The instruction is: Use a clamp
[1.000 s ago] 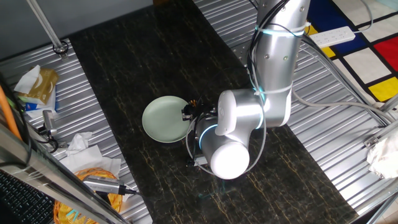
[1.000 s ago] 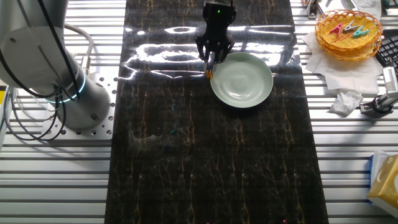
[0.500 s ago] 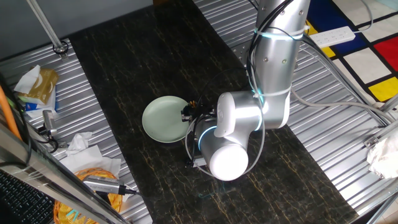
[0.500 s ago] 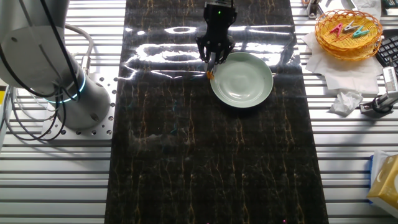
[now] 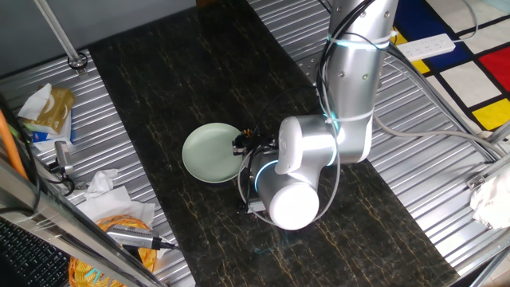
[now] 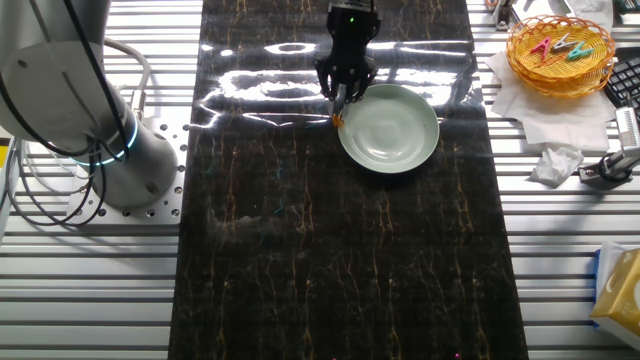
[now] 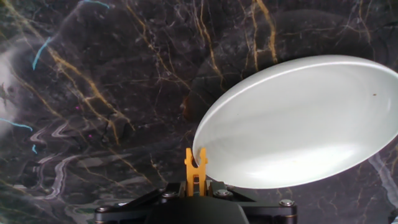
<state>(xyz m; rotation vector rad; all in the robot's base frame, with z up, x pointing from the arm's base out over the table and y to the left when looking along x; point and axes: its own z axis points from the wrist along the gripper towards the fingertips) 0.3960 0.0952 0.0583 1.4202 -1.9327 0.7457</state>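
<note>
Clamp (image 7: 194,171) sits pinched betw the fingers, its two orange prongs sticking out past the fingertips w/ the open end right at the plate (image 7: 311,124) rim; whether prongs straddle the rim or just touch it, can't tell. In the other fixed view clamp (image 6: 337,120) shows as a small orange bit just below the gripper (image 6: 342,95), at the plate's (image 6: 400,135) near-left edge. Gripper is closed on the clamp, pointing down at the dark marble-pattern mat (image 6: 340,260). Plate lies flat on mat, just beside and past the fingertips. Further off, well apart from fingers: basket (image 6: 558,50) w/ coloured clips, crumpled paper (image 6: 553,163), on the metal table (image 6: 570,250).
</note>
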